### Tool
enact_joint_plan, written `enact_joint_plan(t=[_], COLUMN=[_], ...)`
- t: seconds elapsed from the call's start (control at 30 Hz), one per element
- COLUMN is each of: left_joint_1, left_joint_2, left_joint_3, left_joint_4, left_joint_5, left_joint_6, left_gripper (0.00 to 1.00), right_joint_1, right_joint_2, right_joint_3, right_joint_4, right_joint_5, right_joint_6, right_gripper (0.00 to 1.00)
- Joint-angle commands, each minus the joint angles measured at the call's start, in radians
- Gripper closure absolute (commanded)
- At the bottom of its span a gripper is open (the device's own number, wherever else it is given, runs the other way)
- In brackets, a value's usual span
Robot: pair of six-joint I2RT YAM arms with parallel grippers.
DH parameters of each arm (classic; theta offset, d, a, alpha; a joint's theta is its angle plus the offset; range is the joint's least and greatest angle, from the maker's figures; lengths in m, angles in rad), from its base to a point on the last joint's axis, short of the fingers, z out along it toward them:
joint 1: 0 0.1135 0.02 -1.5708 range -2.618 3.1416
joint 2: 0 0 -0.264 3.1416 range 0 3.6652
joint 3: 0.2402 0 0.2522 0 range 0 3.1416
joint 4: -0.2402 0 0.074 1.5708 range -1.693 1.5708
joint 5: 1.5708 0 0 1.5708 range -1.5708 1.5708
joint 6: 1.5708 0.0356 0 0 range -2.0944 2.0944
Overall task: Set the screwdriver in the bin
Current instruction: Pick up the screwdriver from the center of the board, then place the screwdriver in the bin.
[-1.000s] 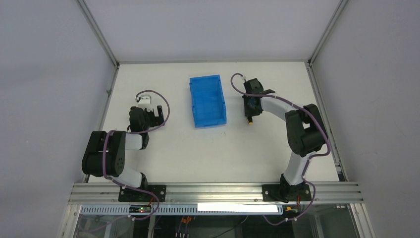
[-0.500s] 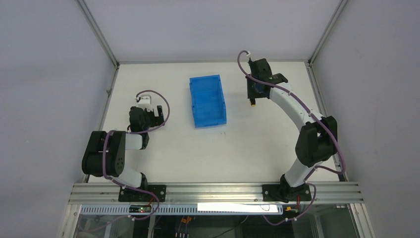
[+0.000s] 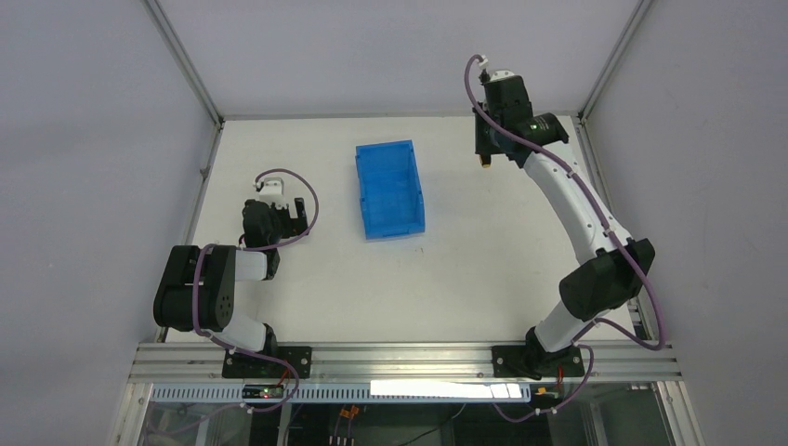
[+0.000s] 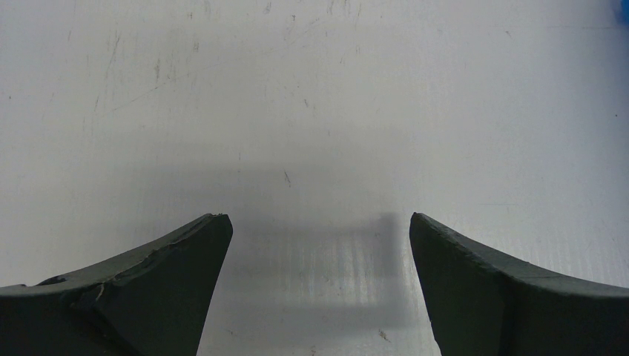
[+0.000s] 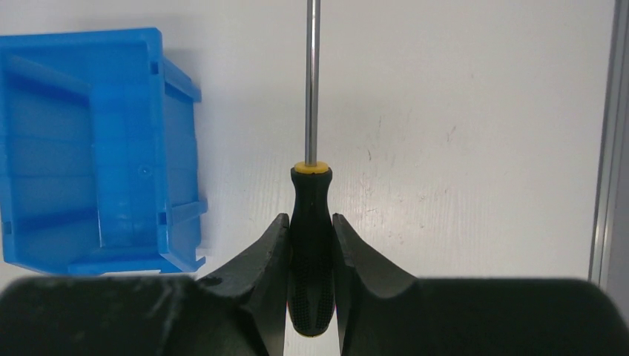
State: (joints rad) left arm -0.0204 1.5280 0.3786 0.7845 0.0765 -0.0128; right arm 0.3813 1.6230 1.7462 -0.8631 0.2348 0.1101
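Observation:
The screwdriver (image 5: 311, 215) has a black handle with a yellow collar and a thin metal shaft pointing away from the wrist camera. My right gripper (image 5: 311, 226) is shut on the handle, one finger pressed to each side. In the top view the right gripper (image 3: 486, 149) hangs raised over the table's back right, to the right of the bin and apart from it. The blue bin (image 3: 389, 189) sits open-topped in the middle of the back half and holds nothing; the right wrist view shows the bin (image 5: 96, 148) at the left. My left gripper (image 4: 319, 222) stands open over bare table.
White walls and aluminium posts (image 3: 609, 56) close in the table on three sides. A metal rail (image 5: 604, 148) runs along the right table edge, close to the raised right arm. The left arm (image 3: 265, 223) rests folded at the left.
The right arm has lifted and stretched toward the back right corner, carrying the screwdriver up from the table beside the bin. The left arm has not moved.

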Motion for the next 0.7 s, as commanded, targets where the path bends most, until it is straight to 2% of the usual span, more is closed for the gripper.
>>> enact_joint_plan(t=[0.0,0.23,0.67], left_joint_1=[-0.009,-0.009,-0.009], left_joint_2=[-0.020,-0.020,-0.020], left_joint_3=[0.000,0.000,0.000], left_joint_4=[0.027,0.027,0.027], left_joint_5=[-0.020,-0.020,-0.020], left_joint_6=[-0.004,-0.004,-0.004], left_gripper=[0.01,0.01,0.01], right_joint_1=[-0.003,0.043,0.257], right_joint_2=[-0.039,0.005,0.152], right_joint_3=[0.106,0.197,0.348], right_joint_4=[-0.052,-0.089,-0.087], right_joint_5=[0.026,-0.021,0.041], right_joint_6=[0.008,0.101,0.174], right_gripper=[1.00,1.00,1.00])
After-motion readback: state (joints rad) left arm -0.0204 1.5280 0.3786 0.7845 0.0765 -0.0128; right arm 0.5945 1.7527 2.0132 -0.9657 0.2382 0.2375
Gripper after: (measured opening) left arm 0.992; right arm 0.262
